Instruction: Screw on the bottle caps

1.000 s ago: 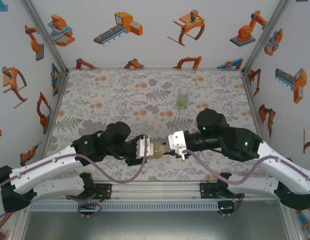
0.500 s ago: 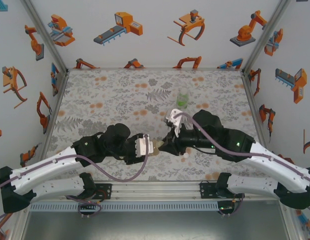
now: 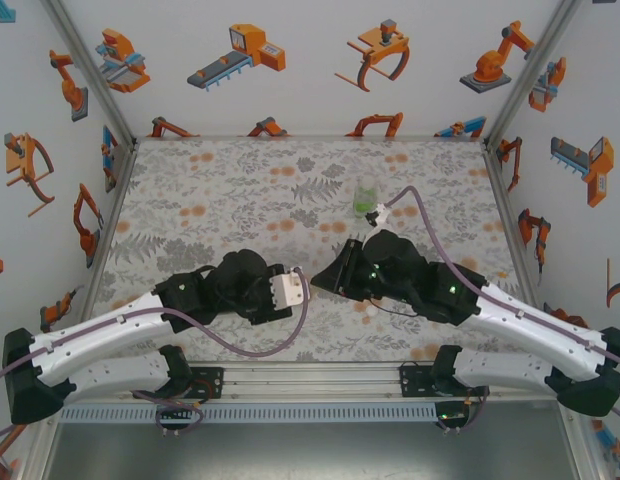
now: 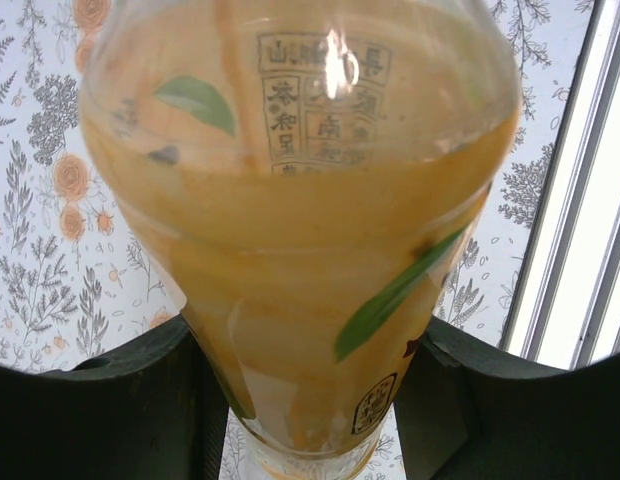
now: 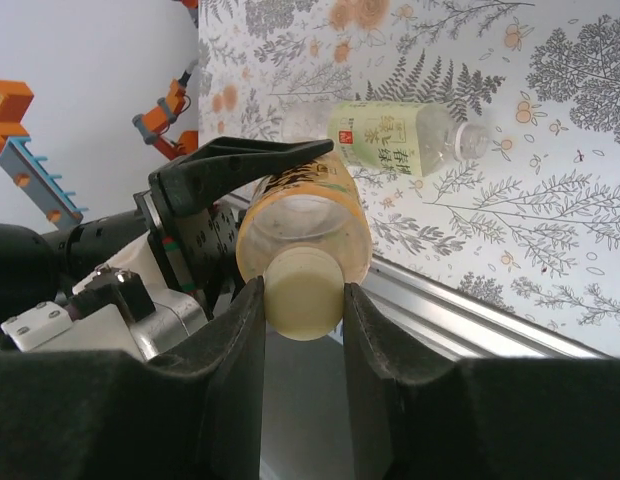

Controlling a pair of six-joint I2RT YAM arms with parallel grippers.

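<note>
Clamped around the body of a yellow-orange plastic bottle (image 4: 300, 230), the left gripper (image 4: 310, 390) has a dark finger (image 4: 110, 410) pressed to each side of it; the liquid inside is cloudy orange and the wrap carries green leaves and printed characters. This bottle is held off the floral-patterned table (image 3: 210, 190), above the middle of the near edge, with its neck turned toward the other arm. The right gripper (image 5: 303, 310) meets it there, its two fingers (image 5: 230, 370) pinched on a small cream round plastic cap (image 5: 302, 292) that sits on the bottle's mouth. In the top view the two wrists face each other closely and the arms hide most of the held bottle. Beyond it, in the right wrist view, a clear plastic bottle with a pale label (image 5: 390, 135) stands upright on the table, well away from the metal rail (image 5: 470, 310) along the near edge; whether its neck is capped I cannot tell. This same bottle, with its green label, stands toward the far right part of the table, well apart from both grippers.
</note>
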